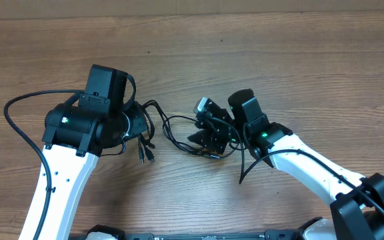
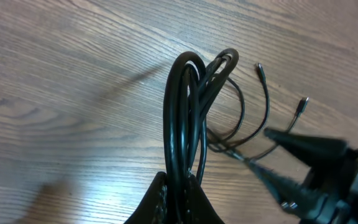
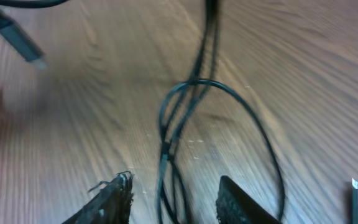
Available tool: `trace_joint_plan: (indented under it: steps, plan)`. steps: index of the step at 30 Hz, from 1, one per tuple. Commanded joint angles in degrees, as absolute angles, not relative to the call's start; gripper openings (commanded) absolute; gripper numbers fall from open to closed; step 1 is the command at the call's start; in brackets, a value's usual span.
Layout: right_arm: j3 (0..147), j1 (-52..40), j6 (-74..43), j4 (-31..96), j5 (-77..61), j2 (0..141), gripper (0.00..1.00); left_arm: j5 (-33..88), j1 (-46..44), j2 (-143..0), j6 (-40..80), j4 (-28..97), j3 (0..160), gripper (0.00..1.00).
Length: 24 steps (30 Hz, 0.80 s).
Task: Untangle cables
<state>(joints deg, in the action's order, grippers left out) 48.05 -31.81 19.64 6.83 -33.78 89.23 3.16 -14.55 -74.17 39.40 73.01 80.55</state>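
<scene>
Wood table holds cables, bunched in the left tool.

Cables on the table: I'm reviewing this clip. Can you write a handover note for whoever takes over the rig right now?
Left gripper: shut on a looped bundle of the cables.
Right gripper: open, low over the table, with strands running between its fingers, not clamped.
Cables: bunched mid-table between the two grippers; two plug ends lie loose.
Done: nothing separated yet.
Left: pull the strands apart and lay each out separately.
</scene>
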Motion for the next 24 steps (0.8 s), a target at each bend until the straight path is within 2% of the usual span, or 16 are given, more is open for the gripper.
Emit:
trace_joint_plan:
  steps: [1, 9, 14, 24]
  plan:
    - [48.8, -34.0, 22.6, 5.7, -35.7, 90.9, 0.39, 5.7, -14.7, -74.3, 45.1, 72.5, 81.1, 0.04]
    - [48.8, -36.0, 22.6, 1.3, -35.0, 95.1, 0.38, 11.2, -14.7, -74.3, 46.8, 71.7, 81.1, 0.04]
    - [48.8, -36.0, 22.6, -0.8, -35.1, 98.8, 0.32, 11.7, -14.7, -74.3, 46.8, 71.7, 81.1, 0.04]
    - [48.8, -36.0, 22.6, -5.7, -35.1, 102.2, 0.27, 13.4, -14.7, -74.3, 48.5, 71.7, 81.1, 0.05]
